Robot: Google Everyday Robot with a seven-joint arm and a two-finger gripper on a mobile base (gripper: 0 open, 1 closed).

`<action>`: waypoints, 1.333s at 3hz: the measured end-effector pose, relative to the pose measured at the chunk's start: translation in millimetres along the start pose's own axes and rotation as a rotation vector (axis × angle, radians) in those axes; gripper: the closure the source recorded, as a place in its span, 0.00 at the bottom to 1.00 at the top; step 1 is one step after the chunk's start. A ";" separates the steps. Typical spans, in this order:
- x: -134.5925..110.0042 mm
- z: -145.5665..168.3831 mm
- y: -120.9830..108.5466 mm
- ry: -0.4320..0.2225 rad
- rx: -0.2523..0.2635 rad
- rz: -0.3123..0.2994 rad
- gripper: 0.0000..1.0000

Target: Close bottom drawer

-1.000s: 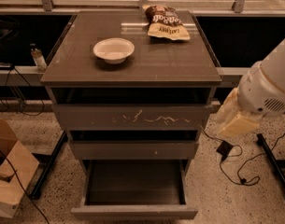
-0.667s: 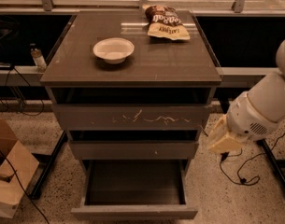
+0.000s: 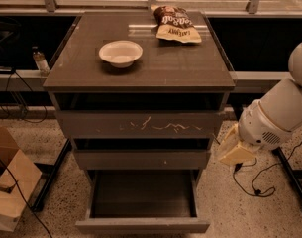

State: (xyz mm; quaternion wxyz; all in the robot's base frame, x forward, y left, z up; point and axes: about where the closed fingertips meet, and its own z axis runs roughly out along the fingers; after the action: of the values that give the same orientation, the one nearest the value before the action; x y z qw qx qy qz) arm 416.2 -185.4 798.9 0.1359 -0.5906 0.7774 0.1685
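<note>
— So, where does the bottom drawer (image 3: 143, 225) stand for us?

— At the foot of the cabinet, pulled well out toward the camera. Its dark tray shows below the two fronts above it, so we judge the closing not yet begun.

— And the gripper (image 3: 235, 150)?

— It hangs beside the cabinet, on the right of the view, apart from it and touching nothing. It is level with the middle front (image 3: 140, 158), the one with the tiny pale speck. We cannot tell whether it is spread or closed; it shows only as a pale block under the white arm (image 3: 279, 115).

— Which way does the drawer lie from it?

— Down and to the left in the view, and nearer the camera. The drawer's front runs side to side, while its travel runs straight back into the cabinet. We would need to come round in front of that face, drop to its level and push squarely inward.

— How does the front look?

— Wide, shallow and grey-brown, flat and plain with no handle. It is not the taller scratched front (image 3: 140, 125) at the top. With no handle, we expect a flat push near the middle to keep it from skewing.

— Anything on the counter (image 3: 190, 68)?

— A white bowl (image 3: 121, 53) and a chip bag (image 3: 176, 24), well above our work.
</note>
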 end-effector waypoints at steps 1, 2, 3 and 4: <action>10.8 8.7 2.4 -0.006 0.018 0.048 1.00; 38.8 60.5 11.4 -0.040 0.000 0.154 1.00; 58.1 113.8 10.4 -0.074 -0.025 0.212 1.00; 76.4 192.7 0.4 -0.126 -0.120 0.255 1.00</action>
State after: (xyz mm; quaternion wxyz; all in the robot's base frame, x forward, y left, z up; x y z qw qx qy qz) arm 397.9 -170.5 593.0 0.1264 -0.4824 0.8246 0.2671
